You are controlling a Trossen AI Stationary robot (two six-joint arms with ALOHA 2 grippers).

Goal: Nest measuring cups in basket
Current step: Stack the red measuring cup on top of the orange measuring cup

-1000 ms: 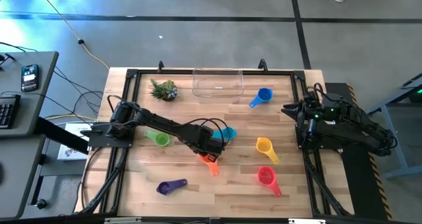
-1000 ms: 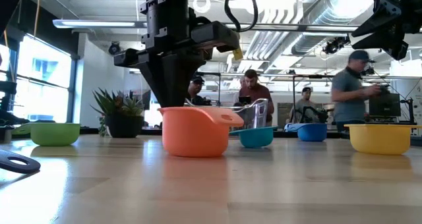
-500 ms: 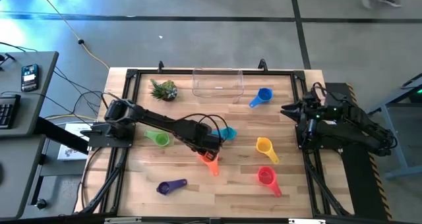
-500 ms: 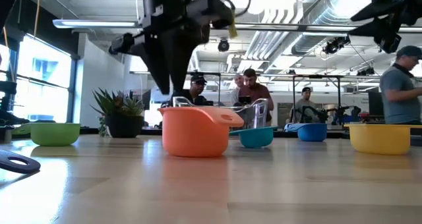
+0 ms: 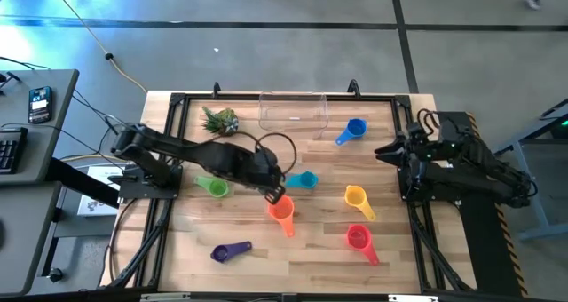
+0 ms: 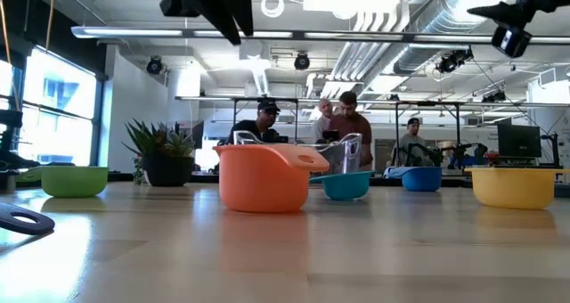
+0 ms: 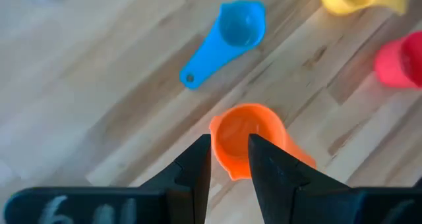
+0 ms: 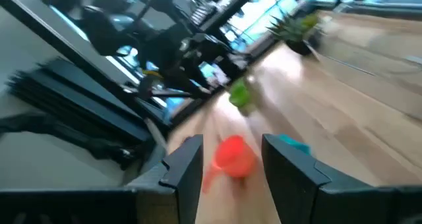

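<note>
The whole table (image 5: pixel 293 249) is seen from above in the high view. It is seen level from its top in the low view, with the room behind. The orange cup (image 6: pixel 260 176) is seen close there, and from just above in the left wrist view. The table is crossed slantwise in the right wrist view.
</note>
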